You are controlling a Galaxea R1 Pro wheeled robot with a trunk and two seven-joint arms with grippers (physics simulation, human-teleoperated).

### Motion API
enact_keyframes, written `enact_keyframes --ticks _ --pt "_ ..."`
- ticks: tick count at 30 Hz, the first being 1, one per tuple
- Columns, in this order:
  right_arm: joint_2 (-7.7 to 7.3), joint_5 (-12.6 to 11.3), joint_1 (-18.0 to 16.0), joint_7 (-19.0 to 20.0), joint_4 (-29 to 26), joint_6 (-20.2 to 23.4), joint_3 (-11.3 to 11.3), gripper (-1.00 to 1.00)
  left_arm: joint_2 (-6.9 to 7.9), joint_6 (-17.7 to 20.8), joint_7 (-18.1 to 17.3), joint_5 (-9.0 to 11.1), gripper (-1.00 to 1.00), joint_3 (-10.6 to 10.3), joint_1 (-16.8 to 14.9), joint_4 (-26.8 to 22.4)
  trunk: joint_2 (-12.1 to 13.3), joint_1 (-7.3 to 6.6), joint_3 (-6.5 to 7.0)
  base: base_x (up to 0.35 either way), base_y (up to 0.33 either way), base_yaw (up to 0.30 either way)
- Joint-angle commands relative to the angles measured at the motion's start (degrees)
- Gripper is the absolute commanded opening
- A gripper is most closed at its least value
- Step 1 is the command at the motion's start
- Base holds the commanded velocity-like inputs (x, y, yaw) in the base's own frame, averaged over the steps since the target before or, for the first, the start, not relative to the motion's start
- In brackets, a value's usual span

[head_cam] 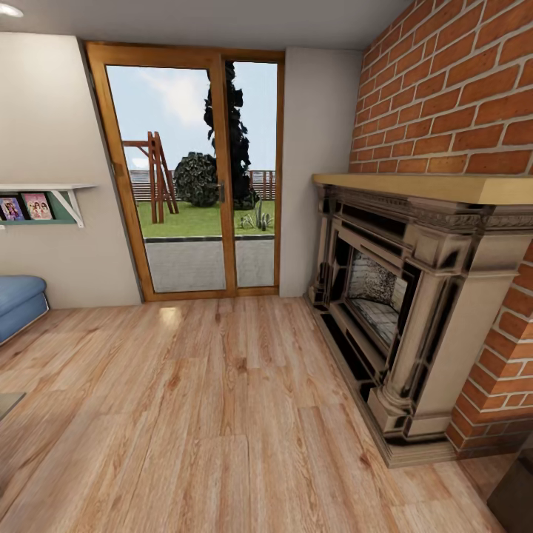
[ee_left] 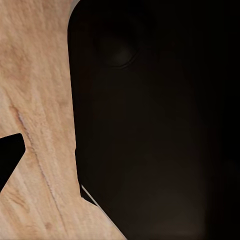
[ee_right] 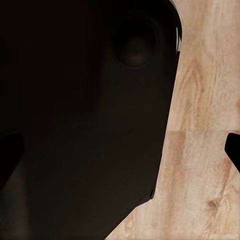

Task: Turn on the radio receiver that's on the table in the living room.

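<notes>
In transit, living room; my finger spread cannot be told.
Wood floor (head_cam: 222,414) open ahead; fireplace (head_cam: 414,296) edges right, glass doors (head_cam: 192,178) beyond.

living room (head_cam: 222,414), wood plank floor, brick fireplace, glass doors

Ahead of me stand wood-framed glass doors (head_cam: 194,178), with a garden beyond the panes. To my right, a brick fireplace (head_cam: 414,296) carries a wooden mantel (head_cam: 429,186). On my left, a wall shelf (head_cam: 44,203) holds framed photos (head_cam: 26,207).
</notes>
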Motion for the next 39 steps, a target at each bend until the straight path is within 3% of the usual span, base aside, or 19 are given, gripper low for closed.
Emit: enact_keyframes --ticks 1,14,39 --pt "0.03 0.0 0.0 0.0 0.0 0.0 0.0 1.00 0.00 0.0 0.0 0.0 1.00 0.0 0.0 0.0 0.0 0.00 0.00 0.000 0.000 0.000" --pt "0.61 -0.1 0.0 0.0 0.0 0.0 0.0 1.00 -0.24 0.1 -0.1 0.1 1.00 0.2 0.0 0.0 0.0 0.00 0.00 0.000 0.000 0.000" --pt "0.39 -0.1 0.0 0.0 0.0 0.0 0.0 1.00 -0.27 0.3 -0.2 0.0 1.00 0.3 0.0 0.0 0.0 0.00 0.00 0.000 0.000 0.030"
